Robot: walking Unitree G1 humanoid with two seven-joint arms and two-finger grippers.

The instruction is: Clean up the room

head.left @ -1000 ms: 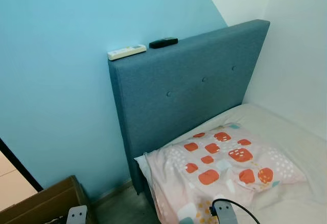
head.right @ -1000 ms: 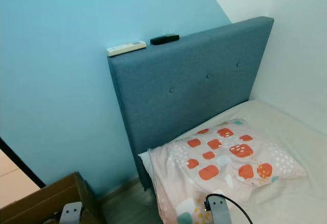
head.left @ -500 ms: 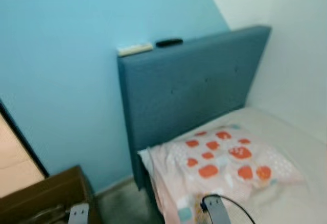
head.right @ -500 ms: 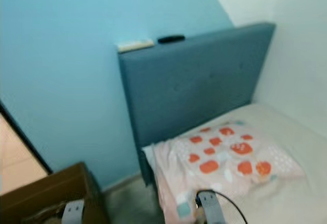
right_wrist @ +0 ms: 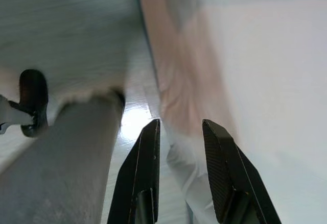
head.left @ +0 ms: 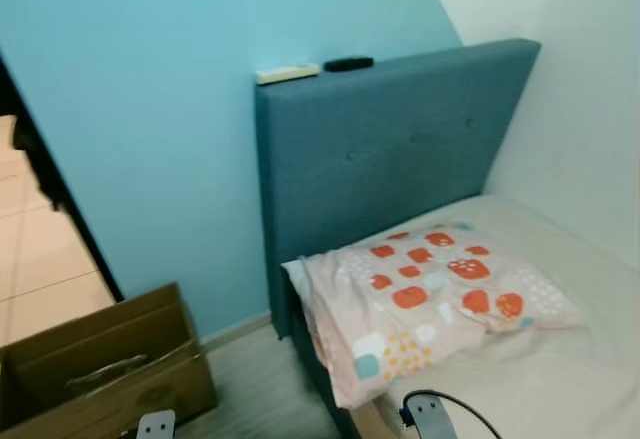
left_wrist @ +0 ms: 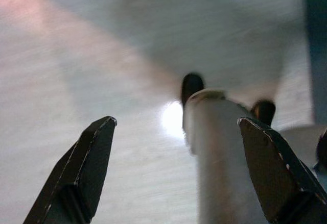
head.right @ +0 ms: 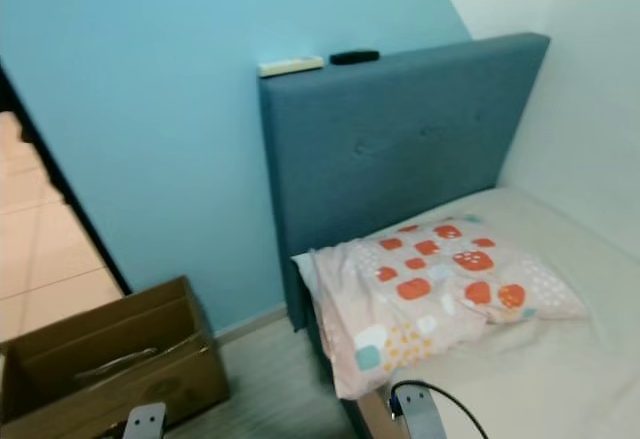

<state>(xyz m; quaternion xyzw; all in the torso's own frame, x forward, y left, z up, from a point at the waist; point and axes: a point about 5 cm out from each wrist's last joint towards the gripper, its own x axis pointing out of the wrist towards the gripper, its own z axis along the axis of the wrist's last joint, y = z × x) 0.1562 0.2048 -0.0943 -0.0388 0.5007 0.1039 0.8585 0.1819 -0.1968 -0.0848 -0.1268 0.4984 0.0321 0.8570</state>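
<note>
Blue-walled bedroom corner ahead — I'm between pickups, scanning. My left gripper (left_wrist: 173,173) hangs spread wide and holds nothing over bare floor; my right gripper (right_wrist: 181,170) hangs beside the mattress edge, fingers narrowly parted, also holding nothing. Far above both, a white remote (head.left: 287,74) and a black remote (head.left: 348,63) sit on the headboard (head.left: 390,149). Next I'd approach — floor between cardboard box (head.left: 100,369) and bed is open.

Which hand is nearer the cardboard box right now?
Left. The left hand hangs over the floor just beside the cardboard box; the right hand hangs by the bed, farther off.
</note>
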